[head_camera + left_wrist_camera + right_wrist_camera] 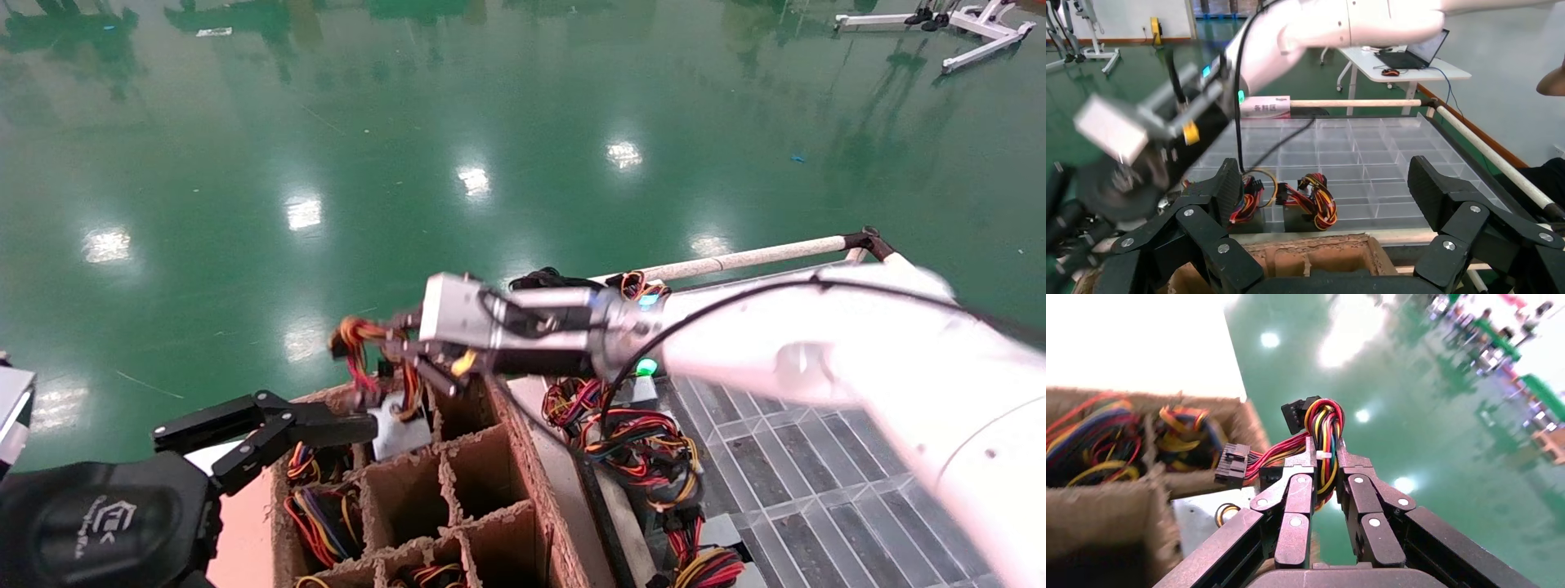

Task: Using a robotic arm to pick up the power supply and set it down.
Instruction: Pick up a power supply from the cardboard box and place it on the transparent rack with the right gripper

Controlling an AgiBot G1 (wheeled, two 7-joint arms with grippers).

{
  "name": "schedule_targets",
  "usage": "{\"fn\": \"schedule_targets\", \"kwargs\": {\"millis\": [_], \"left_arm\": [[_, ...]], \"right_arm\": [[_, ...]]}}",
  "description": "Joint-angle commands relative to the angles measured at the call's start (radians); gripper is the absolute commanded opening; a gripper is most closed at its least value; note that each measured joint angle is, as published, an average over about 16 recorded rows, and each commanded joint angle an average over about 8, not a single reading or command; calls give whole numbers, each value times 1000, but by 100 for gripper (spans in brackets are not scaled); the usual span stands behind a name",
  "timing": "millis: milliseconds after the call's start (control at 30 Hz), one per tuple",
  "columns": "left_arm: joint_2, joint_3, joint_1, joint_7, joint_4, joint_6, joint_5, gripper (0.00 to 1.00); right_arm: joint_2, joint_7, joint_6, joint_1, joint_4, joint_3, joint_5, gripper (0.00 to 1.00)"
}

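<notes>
Power supply (402, 429) hung by its wires (1324, 432) — pinched in the right tool (1324, 471), nearly closed; left tool (1324, 202) spread wide, holding nothing.

White logo on left gripper (270, 429) body, letters illegible; pink sign (1265, 107) ends in 区, rest unreadable.

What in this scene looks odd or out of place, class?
The right gripper is shut on the wire bundle, not on the metal box, so the power supply dangles tilted by its wires over the cardboard crate.

Power supply (400, 429) half behind wires
</notes>
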Motion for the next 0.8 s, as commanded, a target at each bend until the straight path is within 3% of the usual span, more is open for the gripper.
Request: {"fn": "schedule_targets", "kwargs": {"millis": [33, 367, 800], "left_arm": [[0, 0, 0, 0, 0, 0, 0, 100], [0, 1, 0, 0, 0, 0, -1, 100], [-1, 2, 0, 1, 0, -1, -1, 100]], "right_arm": [[9, -14, -25, 17, -3, 12, 16, 0], [170, 23, -78, 92, 149, 67, 74, 0], [514, 158, -44, 179, 395, 115, 79, 0]]}}
